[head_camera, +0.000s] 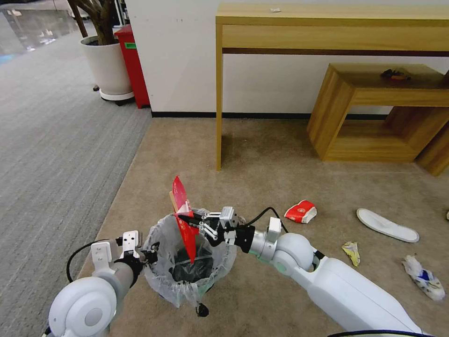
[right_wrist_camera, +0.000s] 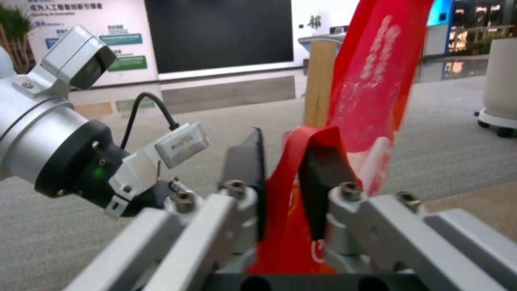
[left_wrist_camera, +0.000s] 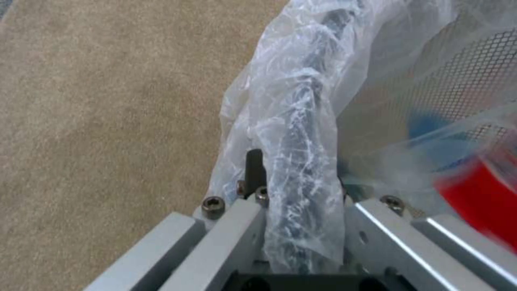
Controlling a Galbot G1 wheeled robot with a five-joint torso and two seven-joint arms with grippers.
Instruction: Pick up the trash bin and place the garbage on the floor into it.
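1. Beige carpet, the floor, runs from a pale wall to the grey ribbed carpet; the trash bin stands on it at the robot's near edge and serves as the landmark below.
2. Directly above the bin's mouth, the right gripper is opening to let go of a long red wrapper. The right wrist view shows the two dark pads coming apart with the film still between them. The wrapper hangs upright, its lower end already inside the liner, so letting go should send it into the bin and not onto the carpet.
3. At the bin's left rim, the left gripper is closed on the rim and the crinkly bag folded over it, probably to hold the bin steady and its mouth open.
4. A wooden stick hangs in the air together with the wrapper.
5. To the bin's right, well apart from both grippers, more garbage lies on the carpet: a crushed red cup, a white slipper, a small yellow wrapper and a crumpled paper.
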